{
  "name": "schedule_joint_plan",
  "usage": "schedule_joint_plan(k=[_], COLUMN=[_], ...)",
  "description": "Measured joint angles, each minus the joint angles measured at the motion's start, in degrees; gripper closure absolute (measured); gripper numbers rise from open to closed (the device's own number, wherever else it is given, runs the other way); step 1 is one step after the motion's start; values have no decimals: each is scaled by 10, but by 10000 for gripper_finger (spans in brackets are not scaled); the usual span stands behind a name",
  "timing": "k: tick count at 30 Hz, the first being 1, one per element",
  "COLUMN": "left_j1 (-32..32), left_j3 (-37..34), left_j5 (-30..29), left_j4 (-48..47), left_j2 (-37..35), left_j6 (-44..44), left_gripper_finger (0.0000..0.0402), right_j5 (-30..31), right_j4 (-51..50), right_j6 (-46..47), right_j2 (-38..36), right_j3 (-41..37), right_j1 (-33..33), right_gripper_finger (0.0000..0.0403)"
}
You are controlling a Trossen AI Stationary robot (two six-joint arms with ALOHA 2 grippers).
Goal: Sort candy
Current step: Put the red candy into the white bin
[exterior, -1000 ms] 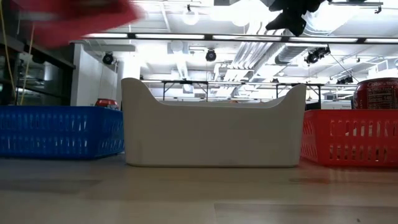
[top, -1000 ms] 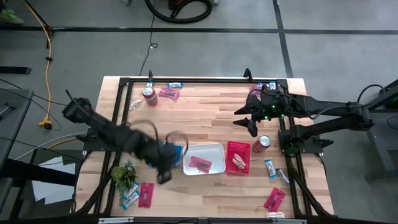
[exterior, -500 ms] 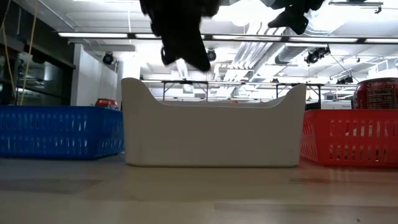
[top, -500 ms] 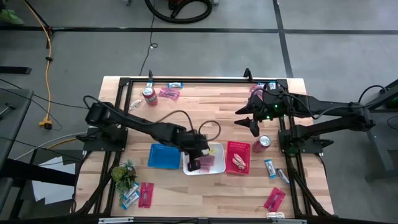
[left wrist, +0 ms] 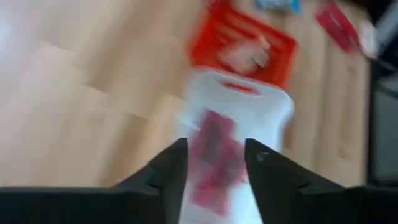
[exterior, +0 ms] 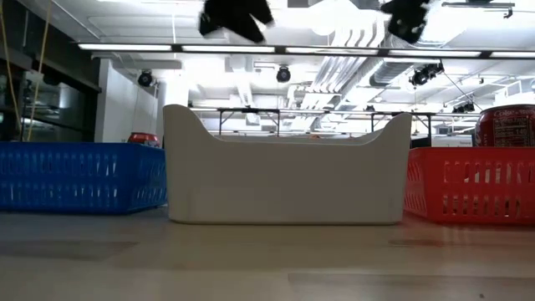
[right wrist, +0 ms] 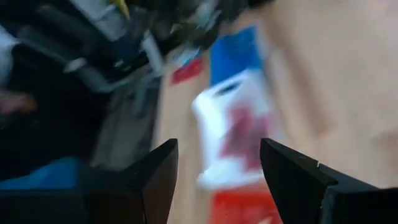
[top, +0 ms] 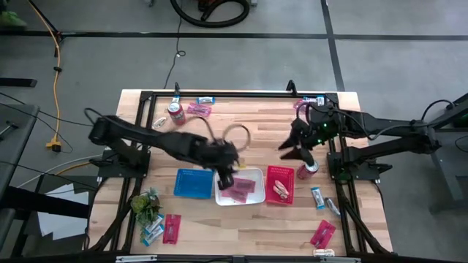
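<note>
Grey concrete floor had dark seams; yellow cable ran upper left. Ceiling strip lights and exposed ducts were lit.

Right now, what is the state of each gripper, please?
Left gripper: open, holding nothing, above the white tray.
Right gripper: open, holding nothing, near the red soda can.

Left arm reaches in from the table's left edge toward the centre, motion-blurred; its dark two-finger left gripper hangs raised, fingers parted with nothing between them. Right arm extends from the right edge; its dark two-finger right gripper is raised, fingers spread and empty.
</note>
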Motion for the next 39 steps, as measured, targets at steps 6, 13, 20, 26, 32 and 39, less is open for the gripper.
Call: schedule_joint_plan(k=[6,13,20,26,32,39], left_j1=[19,54,41,36,36,36], left_j3=[-30,-60,-63,-63,-63,-63], left_j5=[-116,-147,-143,-143,-143,-145], left_j4=[-70,-66,-65,-64,-64,-63], left_j2=[-152,-280,-332,-342,-341,-341], left_j6=[-9,0,73,98,116,102], left_gripper_finger=[193,183,183,183,183,183], right_j5=[-3,83,57,50,16,20], right_j4=[-117,-171,-99,-51,-64,-64], right_j6=[200,617,929,1062,1062,1054], right_j2=[9,95,244,339,406,452], right_j3=[0,0,0,0,0,0], right_j1=[149,378,509,559,565,565], right_gripper_finger=[181,181,181,181,181,181])
